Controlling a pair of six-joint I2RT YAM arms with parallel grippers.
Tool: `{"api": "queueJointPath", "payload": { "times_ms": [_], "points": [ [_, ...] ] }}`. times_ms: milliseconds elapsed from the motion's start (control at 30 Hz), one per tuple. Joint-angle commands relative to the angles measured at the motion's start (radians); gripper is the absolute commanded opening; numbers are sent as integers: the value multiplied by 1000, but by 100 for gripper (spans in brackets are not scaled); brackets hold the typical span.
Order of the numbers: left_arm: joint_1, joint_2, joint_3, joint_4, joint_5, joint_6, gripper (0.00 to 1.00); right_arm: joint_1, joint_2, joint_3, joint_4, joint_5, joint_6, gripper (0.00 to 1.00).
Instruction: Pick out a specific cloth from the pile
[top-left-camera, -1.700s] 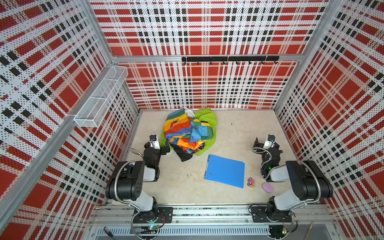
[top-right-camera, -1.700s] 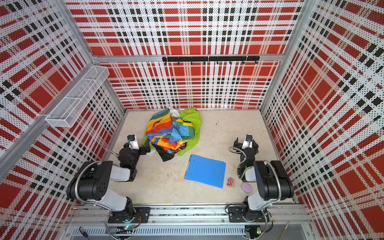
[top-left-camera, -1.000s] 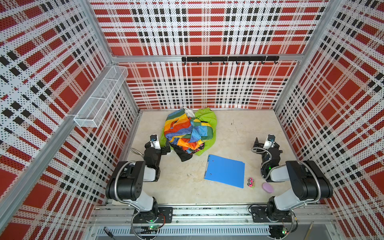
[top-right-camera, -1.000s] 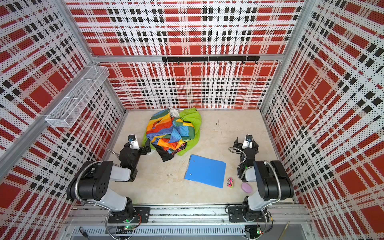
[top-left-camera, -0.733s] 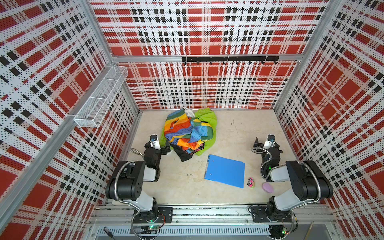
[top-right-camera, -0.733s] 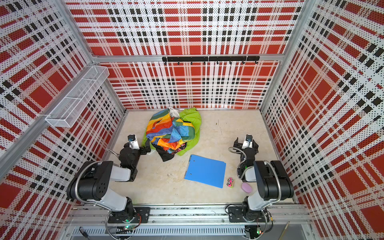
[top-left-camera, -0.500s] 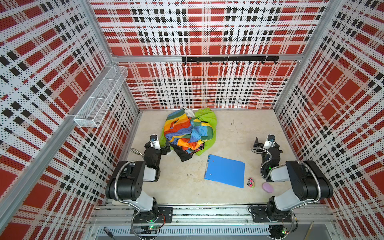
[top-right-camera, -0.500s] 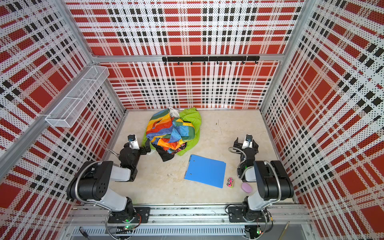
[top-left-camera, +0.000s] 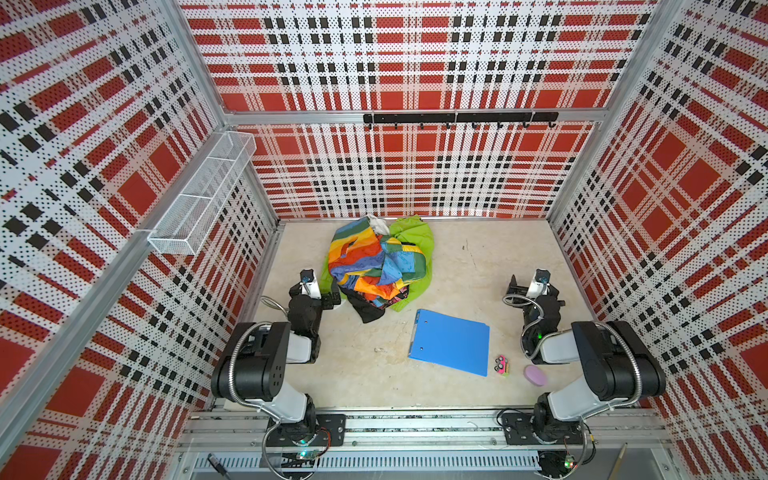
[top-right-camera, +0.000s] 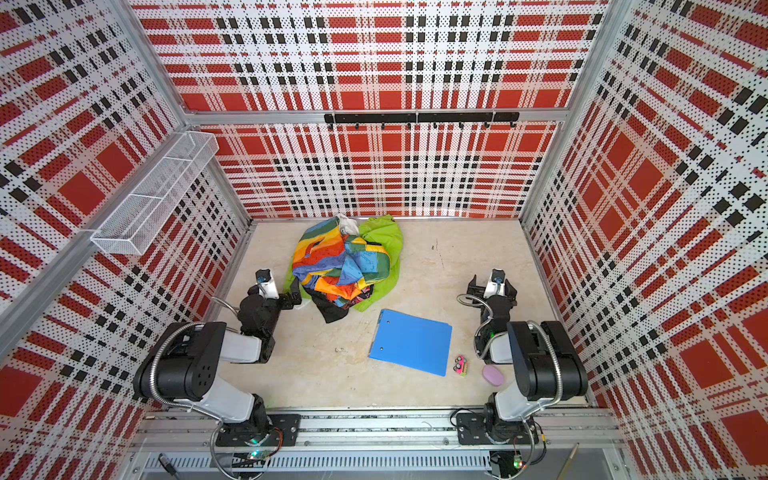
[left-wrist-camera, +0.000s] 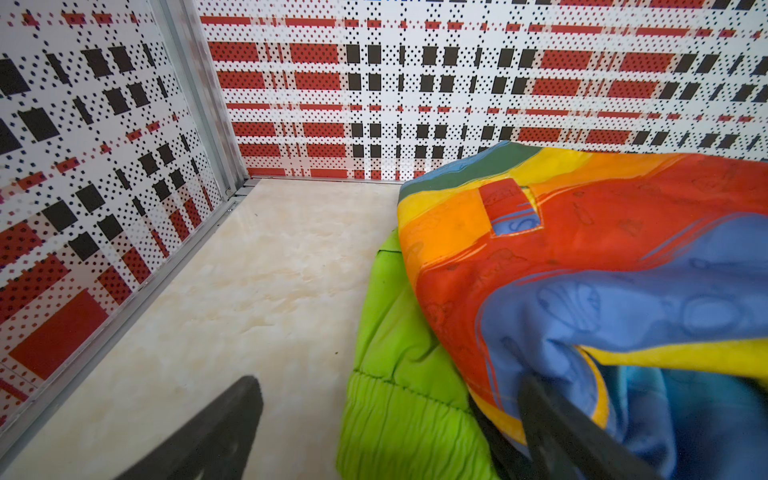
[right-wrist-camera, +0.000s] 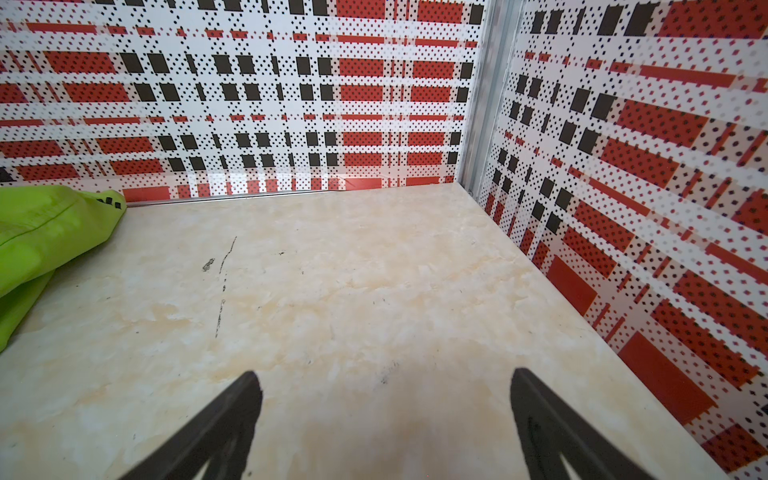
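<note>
The pile (top-left-camera: 376, 266) (top-right-camera: 343, 266) lies at the back of the floor, left of centre, with a rainbow patchwork on top and black fabric at its front. The cloth (top-left-camera: 411, 237) (top-right-camera: 384, 239), lime green, shows at the pile's right and left edges. My left gripper (top-left-camera: 330, 297) (top-right-camera: 291, 299) (left-wrist-camera: 388, 382) is open at the pile's left front edge. Its jaws straddle the cloth's ribbed hem (left-wrist-camera: 399, 424), one finger over bare floor, the other against the patchwork. My right gripper (top-left-camera: 536, 286) (top-right-camera: 492, 286) (right-wrist-camera: 384, 376) is open and empty over bare floor at the right; the cloth (right-wrist-camera: 45, 232) is at that view's edge.
A blue folder (top-left-camera: 451, 343) lies flat in front of the pile. A small pink toy (top-left-camera: 502, 365) and a purple oval thing (top-left-camera: 535, 375) sit to its right. A wire basket (top-left-camera: 199, 195) hangs on the left wall and a black hook rail (top-left-camera: 457, 118) on the back wall.
</note>
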Motion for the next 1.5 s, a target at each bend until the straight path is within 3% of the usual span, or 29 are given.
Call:
{"api": "queueJointPath", "payload": {
  "times_ms": [0,433,567,833,967,1200,1467],
  "points": [
    [6,0,20,17,9,-5,99,3,-7,-6,56,9,6,100],
    [18,-2,16,21,31,-16,99,3,-7,-8,60,8,5,100],
    [15,-3,8,34,69,1,99,3,-8,-48,132,9,7,100],
    [10,-29,-38,98,19,-11,99,3,-47,-65,141,-11,-5,100],
    [-33,-121,-57,50,-69,15,99,8,-192,-55,-5,2,-8,100],
    [-93,-313,-2,-273,-129,-11,99,49,-489,44,-364,43,19,100],
    [-167,-503,131,-658,-176,-116,99,136,-617,249,-695,-6,53,100]
  ]
}}
